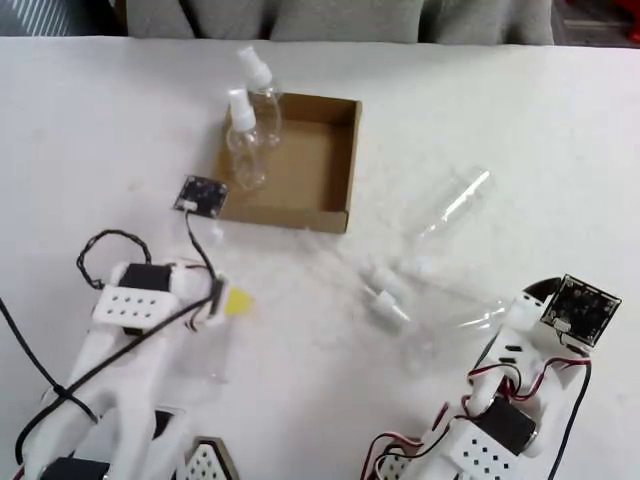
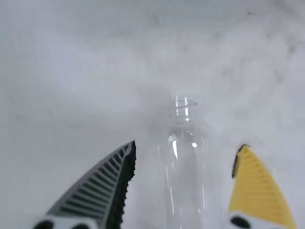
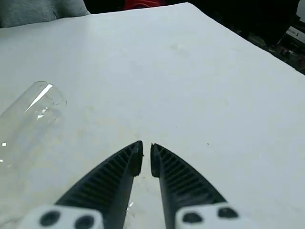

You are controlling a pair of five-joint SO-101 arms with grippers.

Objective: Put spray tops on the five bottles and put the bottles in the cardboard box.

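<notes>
Starting at the near left corner of the bench point(image 1: 540, 100), the left arm point(image 1: 130, 300) comes in over the surface; the left jaws are released, the grey finger point(image 2: 102, 191) and the yellow finger point(image 2: 257, 191) spread wide on either side of a clear bottle point(image 2: 183, 162); neither finger touches it, and bare bench shows in both gaps; the bottle's neck is open, threads showing, no spray top on it, pointing away from the jaws; upright or lying, I can't tell.

Moving right, the cardboard box point(image 1: 310, 215) sits open toward the far edge, a little left of centre; two bottles stand upright at its left wall, the nearer capped bottle point(image 1: 245, 150) and the farther capped bottle point(image 1: 264, 100), each wearing a white spray top, the pair close together.

On to the middle of the bench; loose spray tops point(image 1: 387, 290) lie in a small cluster on the surface, apart from the box; beyond them and to the right, a lying bottle point(image 1: 452, 205) rests on its side, rounded base aimed at the far right corner.

Over at the near right corner, the right arm point(image 1: 510, 420); the right jaws are clenched, the two dark fingers point(image 3: 114, 181) drawn almost tip to tip with only a sliver between, nothing in them, over bare bench, the lying bottle off to one side.
</notes>
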